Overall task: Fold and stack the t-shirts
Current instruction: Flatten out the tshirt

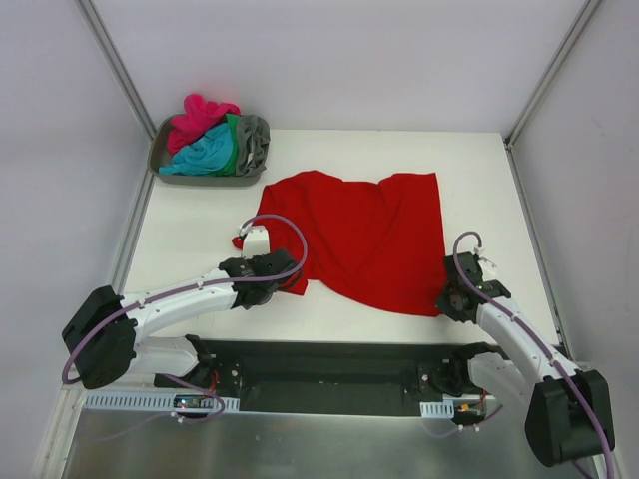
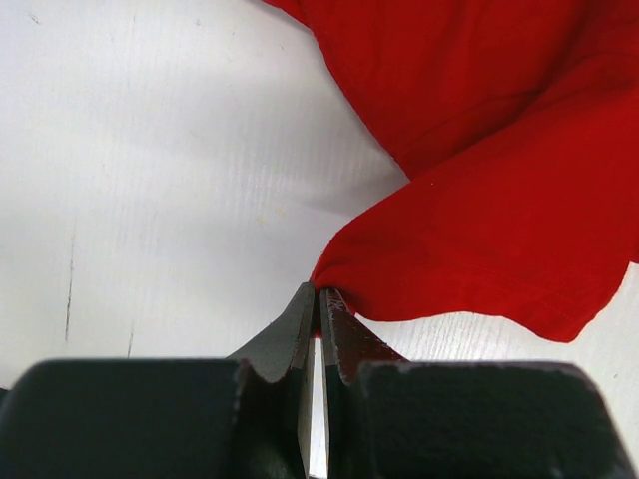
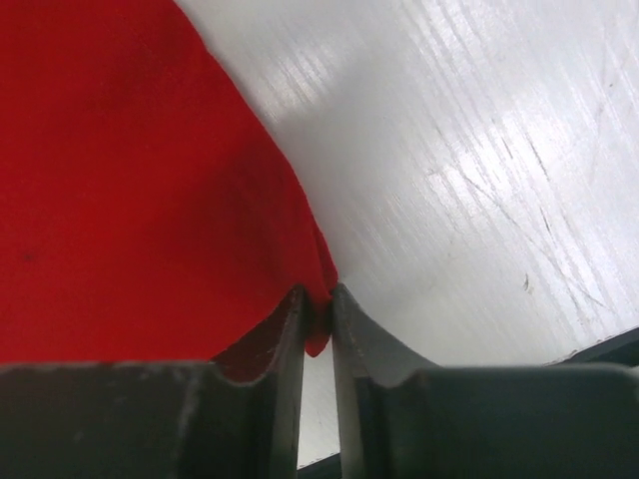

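The bright red t-shirt (image 1: 369, 235) lies spread and rumpled on the white table. My left gripper (image 1: 255, 281) is shut on its near left corner; in the left wrist view the jaws (image 2: 319, 294) pinch a tip of the red cloth (image 2: 479, 249). My right gripper (image 1: 445, 299) is shut on the near right corner; in the right wrist view (image 3: 318, 299) a fold of red cloth (image 3: 130, 200) sits between the fingers. The magenta-pink (image 1: 200, 118), teal-blue (image 1: 200, 155), green (image 1: 233, 142) and grey (image 1: 256, 140) t-shirts are heaped in the tray.
The grey plastic tray (image 1: 205, 181) stands at the table's far left corner. Frame posts rise at the back left and back right. The black base rail (image 1: 329, 374) runs along the near edge between the arms.
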`<state>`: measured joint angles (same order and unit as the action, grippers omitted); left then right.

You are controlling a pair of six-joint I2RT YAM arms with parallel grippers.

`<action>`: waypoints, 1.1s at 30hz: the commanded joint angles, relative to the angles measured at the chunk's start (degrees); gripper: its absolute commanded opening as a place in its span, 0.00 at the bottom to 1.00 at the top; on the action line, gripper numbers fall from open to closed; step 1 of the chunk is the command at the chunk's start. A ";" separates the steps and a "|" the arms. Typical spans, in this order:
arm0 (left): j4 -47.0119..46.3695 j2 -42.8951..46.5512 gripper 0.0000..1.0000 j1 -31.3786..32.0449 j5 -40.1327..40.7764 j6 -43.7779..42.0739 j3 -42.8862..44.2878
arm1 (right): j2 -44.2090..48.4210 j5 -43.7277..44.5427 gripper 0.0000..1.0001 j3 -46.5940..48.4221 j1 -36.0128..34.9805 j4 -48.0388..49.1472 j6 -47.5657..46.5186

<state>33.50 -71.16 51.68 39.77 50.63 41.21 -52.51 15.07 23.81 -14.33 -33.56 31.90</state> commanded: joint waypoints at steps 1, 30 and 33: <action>1.31 1.28 0.00 0.00 2.59 1.40 0.19 | -1.81 -2.94 0.13 0.18 0.44 0.60 -1.66; -15.46 25.18 0.00 0.00 9.05 -39.80 42.27 | 15.60 -4.78 0.01 55.44 0.53 -1.59 -17.31; -18.29 27.29 0.00 -0.09 -3.52 -42.98 46.66 | 14.28 -7.94 0.01 62.74 0.53 -3.79 -18.19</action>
<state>24.64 -46.65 51.70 53.34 19.84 81.78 -37.08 11.00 78.08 -14.00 -35.88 16.53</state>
